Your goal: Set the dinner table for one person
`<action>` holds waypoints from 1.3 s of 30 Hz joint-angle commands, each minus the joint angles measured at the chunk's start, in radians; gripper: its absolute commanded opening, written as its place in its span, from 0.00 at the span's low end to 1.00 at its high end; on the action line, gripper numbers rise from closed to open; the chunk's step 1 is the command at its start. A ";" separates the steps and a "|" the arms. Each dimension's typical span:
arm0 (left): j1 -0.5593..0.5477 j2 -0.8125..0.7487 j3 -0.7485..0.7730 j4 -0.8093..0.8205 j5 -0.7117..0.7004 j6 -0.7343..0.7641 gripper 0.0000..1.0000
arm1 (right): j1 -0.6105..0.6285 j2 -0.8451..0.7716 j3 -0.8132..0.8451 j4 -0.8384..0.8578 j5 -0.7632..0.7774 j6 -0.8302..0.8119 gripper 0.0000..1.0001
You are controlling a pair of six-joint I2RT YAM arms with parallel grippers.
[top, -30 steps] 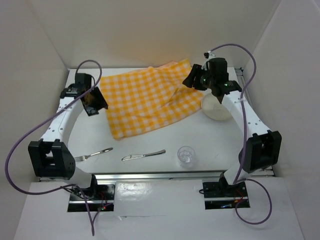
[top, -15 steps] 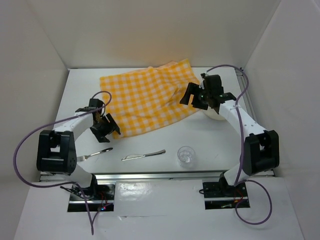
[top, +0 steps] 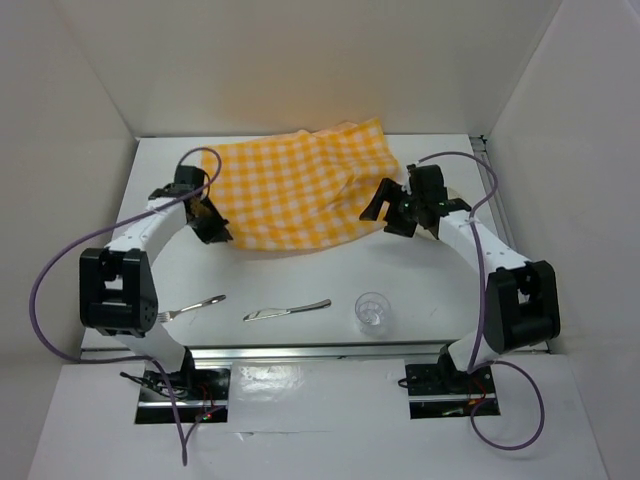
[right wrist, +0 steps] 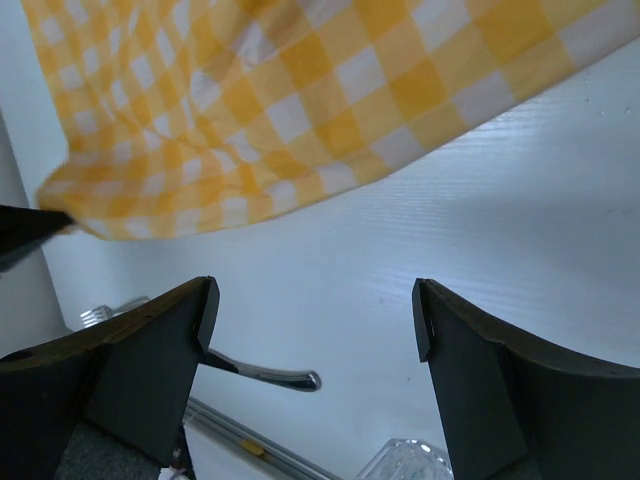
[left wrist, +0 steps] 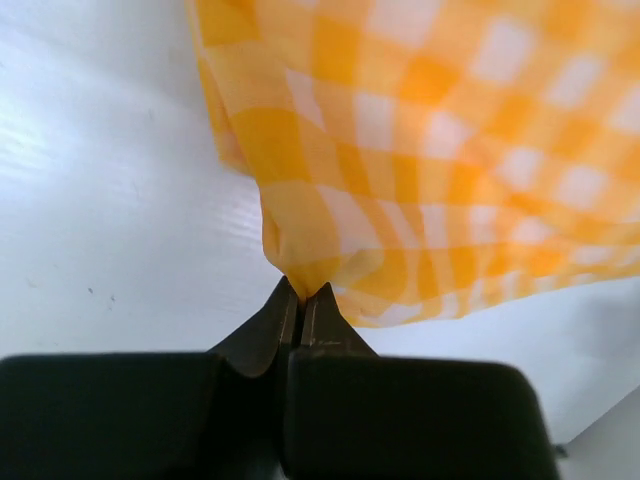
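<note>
The white dinner table (top: 300, 275) carries a yellow-and-white checked cloth (top: 300, 190) spread across its far half. My left gripper (top: 214, 230) is shut on the cloth's near-left corner; in the left wrist view its tips (left wrist: 300, 292) pinch a bunched fold of cloth (left wrist: 420, 150) just above the tabletop. My right gripper (top: 391, 212) hovers open at the cloth's near-right edge with nothing between its fingers. In the right wrist view that gripper (right wrist: 315, 305) stands over bare table below the cloth (right wrist: 300, 100).
Along the near edge lie a fork (top: 190, 307), a knife (top: 287, 310) and a clear glass (top: 372, 312). A white dish (top: 452, 196) is mostly hidden under the right arm. The knife handle (right wrist: 270, 375) and glass rim (right wrist: 410, 460) show below the right fingers.
My left gripper swung to the cloth's near-left corner and shut on it, pulling that corner up and back. My right gripper came down toward the cloth's right edge, still open.
</note>
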 commanded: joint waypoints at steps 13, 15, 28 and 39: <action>0.169 -0.102 0.104 -0.029 -0.029 0.086 0.00 | -0.010 0.011 -0.284 0.315 0.041 0.470 0.82; 0.169 -0.091 0.095 -0.029 -0.029 0.086 0.00 | -0.010 -0.009 -0.379 0.397 0.090 0.536 0.74; 0.191 -0.062 0.115 -0.029 -0.020 0.105 0.00 | 0.001 0.202 -0.291 0.416 0.299 0.630 0.72; 0.229 -0.034 0.136 -0.029 0.010 0.124 0.00 | 0.021 0.368 -0.048 0.348 0.440 0.636 0.00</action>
